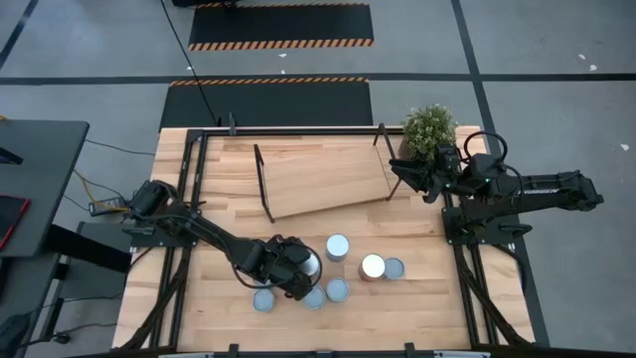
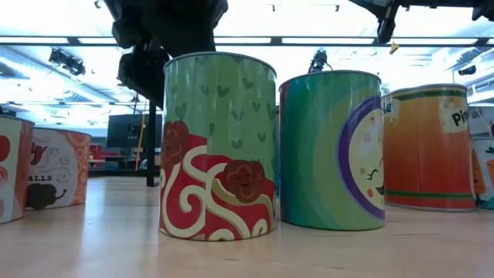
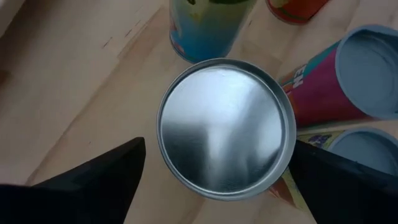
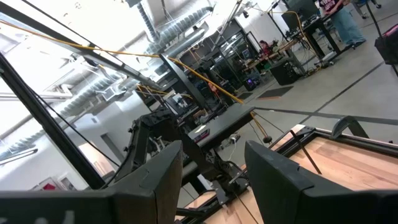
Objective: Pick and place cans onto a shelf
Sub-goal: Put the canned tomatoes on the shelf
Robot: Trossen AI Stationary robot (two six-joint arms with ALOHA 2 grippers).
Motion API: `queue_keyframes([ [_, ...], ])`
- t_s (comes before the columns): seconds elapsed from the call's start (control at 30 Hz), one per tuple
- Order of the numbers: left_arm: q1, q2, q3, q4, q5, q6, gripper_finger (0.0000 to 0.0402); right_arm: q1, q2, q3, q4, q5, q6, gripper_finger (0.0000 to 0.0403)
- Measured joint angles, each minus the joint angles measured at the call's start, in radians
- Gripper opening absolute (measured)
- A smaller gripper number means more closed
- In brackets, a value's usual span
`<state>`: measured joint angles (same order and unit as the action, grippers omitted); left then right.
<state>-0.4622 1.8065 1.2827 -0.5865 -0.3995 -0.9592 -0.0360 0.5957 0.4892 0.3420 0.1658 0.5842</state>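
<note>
The shelf [image 1: 328, 177] lies slanted near the far edge of the table [image 1: 209, 308], and no can rests on it, so the task appears to be at its very start. All the cans stand in a loose cluster near the front edge, well apart from the shelf.

The left gripper [image 1: 301, 268] hangs right over one silver-topped can [image 3: 225, 126] at the left of the cluster. In the left wrist view its fingers [image 3: 93, 180] are spread wide on either side of that can's round lid, released and not touching it. This looks like the approach for the first pick. Other cans crowd close: a blue-topped can [image 3: 368, 68] stands just beside it, and a blue-labelled can [image 3: 208, 28] stands near.

The right gripper [image 1: 405, 175] waits by the shelf's right end, close to the potted plant [image 1: 429, 129]; its fingers [image 4: 283, 180] are parted and hold nothing.

Every can remains to be lifted and carried over.
</note>
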Motion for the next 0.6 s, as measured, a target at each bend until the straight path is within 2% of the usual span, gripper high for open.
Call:
queue_keyframes([
  [0.3, 0.049, 0.0, 0.0, -0.002, 0.003, 0.005, 0.0389, 0.0, 0.0, 0.0, 0.0, 0.0, 0.0, 0.0181],
  [0.6, 0.09, 0.0, 0.0, -0.028, 0.058, 0.009, 0.0389, 0.0, 0.0, 0.0, 0.0, 0.0, -0.002, 0.0181],
])
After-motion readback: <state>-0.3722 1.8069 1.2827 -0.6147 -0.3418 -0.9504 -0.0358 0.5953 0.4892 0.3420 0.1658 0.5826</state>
